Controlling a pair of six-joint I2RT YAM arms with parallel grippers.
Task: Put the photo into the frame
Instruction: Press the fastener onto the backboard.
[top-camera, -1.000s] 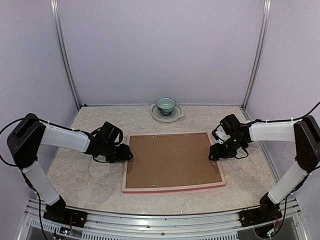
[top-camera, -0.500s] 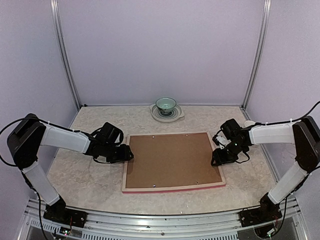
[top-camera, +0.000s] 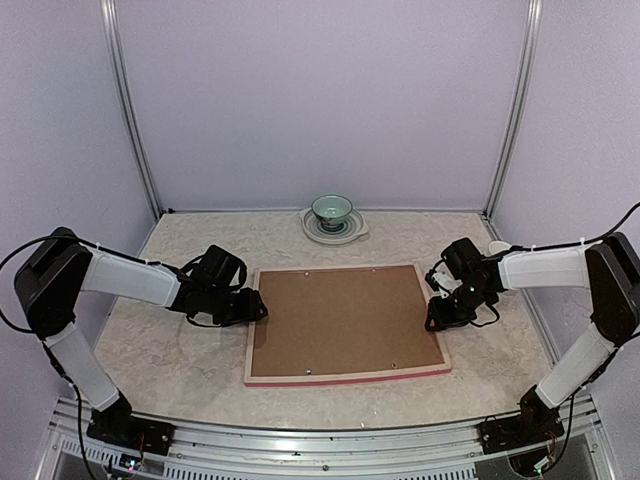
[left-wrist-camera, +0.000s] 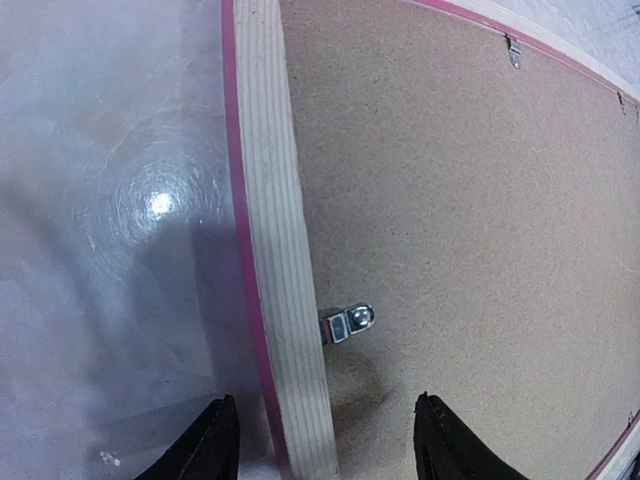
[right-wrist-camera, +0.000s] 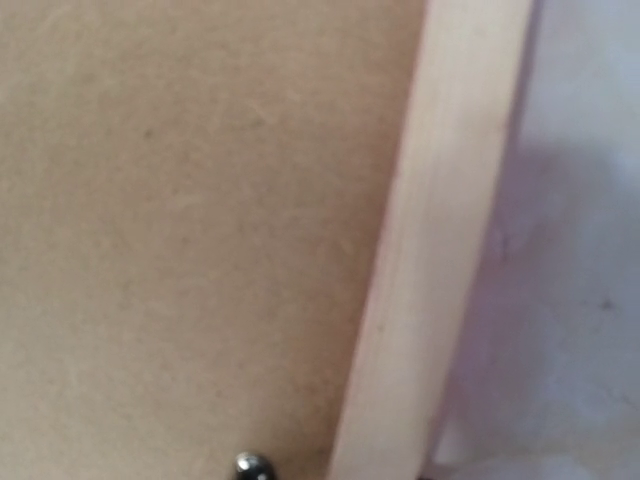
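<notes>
while left jaws stay spread astride the frame (left-wrist-camera: 268, 200), right jaws sank lower, closure unclear.

Green bowl (top-camera: 331, 208) on saucer (top-camera: 353, 232), brown backing board (top-camera: 345, 320), metal clip (left-wrist-camera: 347, 323)

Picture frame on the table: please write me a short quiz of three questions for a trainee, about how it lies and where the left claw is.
1. True or false: the large rectangular picture frame with pale wooden back edges lies face down, its brown fibreboard backing upward.
2. In the left wrist view, the two fingers of the left claw stand: A) both over the backing; B) one on each side of the wooden rim; C) both off the frame.
3. Fill in: on the round plate at the far edge of the table stands a pale green ____.
Key: 1 true; 2 B; 3 bowl.
</notes>
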